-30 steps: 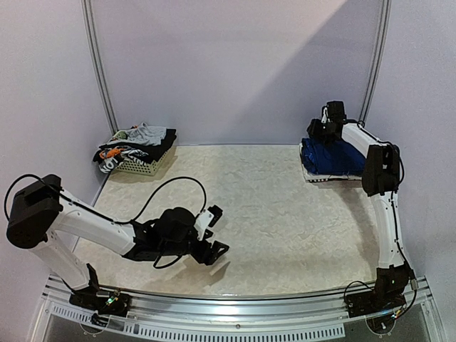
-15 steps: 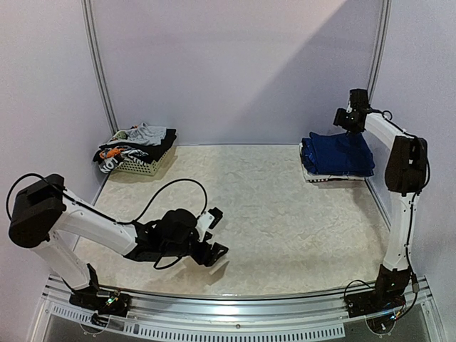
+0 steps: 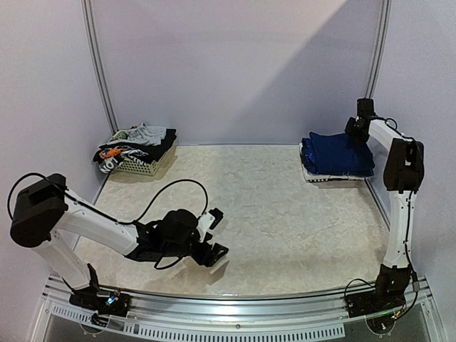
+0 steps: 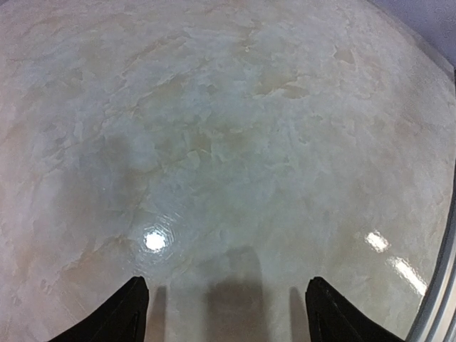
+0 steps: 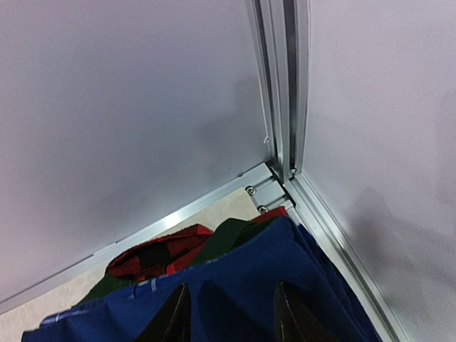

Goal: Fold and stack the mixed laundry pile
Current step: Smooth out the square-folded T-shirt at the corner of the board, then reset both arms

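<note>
Pile (image 3: 135, 144) sits heaped in the basket (image 3: 148, 169); the stack (image 3: 338, 155), blue piece on top, lies well right of the basket. Left tool (image 3: 216, 231) hangs spread and empty low over bare worktop (image 3: 271, 206), nearer than the basket; right tool (image 5: 228, 288) hovers over the stack, fingers parted, pinching nothing. Judgement: next garment due; left tool should pinch one top layer by an edge and lift straight up, so neighbours do not drag out.

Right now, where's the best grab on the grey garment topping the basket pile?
Probably pinch the raised crumple of the grey garment, coming straight down. It sits highest, and the basket walls block side approaches. The left claw is nearer.
</note>
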You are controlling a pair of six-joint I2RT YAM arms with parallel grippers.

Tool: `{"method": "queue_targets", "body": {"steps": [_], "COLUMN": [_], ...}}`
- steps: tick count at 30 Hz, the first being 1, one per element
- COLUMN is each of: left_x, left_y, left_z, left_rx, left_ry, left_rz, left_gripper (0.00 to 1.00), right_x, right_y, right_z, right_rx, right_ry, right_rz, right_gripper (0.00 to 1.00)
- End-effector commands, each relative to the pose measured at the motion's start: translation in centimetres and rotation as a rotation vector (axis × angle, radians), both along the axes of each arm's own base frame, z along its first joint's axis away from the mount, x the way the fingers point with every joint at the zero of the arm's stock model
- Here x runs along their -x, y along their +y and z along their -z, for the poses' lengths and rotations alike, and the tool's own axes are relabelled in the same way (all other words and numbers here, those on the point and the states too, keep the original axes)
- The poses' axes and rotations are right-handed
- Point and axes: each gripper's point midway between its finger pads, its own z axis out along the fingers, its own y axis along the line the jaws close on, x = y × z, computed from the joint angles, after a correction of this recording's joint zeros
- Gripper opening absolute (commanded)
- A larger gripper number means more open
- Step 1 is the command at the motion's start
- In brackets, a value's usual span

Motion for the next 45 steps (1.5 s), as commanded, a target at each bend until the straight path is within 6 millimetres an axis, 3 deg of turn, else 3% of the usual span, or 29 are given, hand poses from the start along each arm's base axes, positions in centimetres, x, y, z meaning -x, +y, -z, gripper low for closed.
{"method": "queue_targets", "body": {"steps": [1,6,9,14,17,19,25,33,35,45], "left_x": [-0.6,-0.9,-1.0,-1.2,-1.2,-1.1,-1.0,-1.1,-1.2,-2.4], "left_y": [-0.4,-0.8,-1.0,-1.5,-1.4,-1.3,-0.5,1.0,1.5,4.0], "left_z": [0.2,0.3,0.3,0.3,0.0,-0.3,-0.9,-2.1,-2.5,-5.5], "left_rx": [-0.010,-0.017,-0.019,-0.022,-0.016,-0.011,-0.008,-0.001,0.001,-0.036], "left_ry": [0.007,0.009,0.010,0.011,0.011,0.007,-0.004,-0.038,-0.050,-0.149], "left_rz": [-0.015,-0.020,-0.020,-0.012,-0.014,-0.018,-0.033,-0.077,-0.088,-0.182], "left_gripper": [0.77,0.77,0.77,0.77,0.77,0.77,0.78,0.81,0.82,0.92], "right_x": [-1.2,-2.0,-2.6,-3.5,-3.7,-3.6,-2.5,-1.2,-0.9,3.0], "right_y": [-1.4,-3.4,-4.0,-3.6,-2.9,-2.2,0.7,5.2,8.1,17.1], "right_z": [1.7,4.4,4.5,5.4,4.8,4.0,-2.7,-9.4,-10.7,-15.2], "right_rx": [-0.006,-0.045,-0.065,-0.077,-0.096,-0.095,-0.007,0.103,0.119,0.172], "right_ry": [0.017,0.024,-0.005,-0.016,-0.028,-0.043,-0.121,-0.188,-0.200,-0.252], "right_rz": [0.020,0.052,0.058,0.030,-0.001,-0.016,-0.047,-0.090,-0.128,-0.269], "right_gripper": [0.40,0.38,0.38,0.42,0.49,0.54,0.73,0.84,0.86,0.97]}}
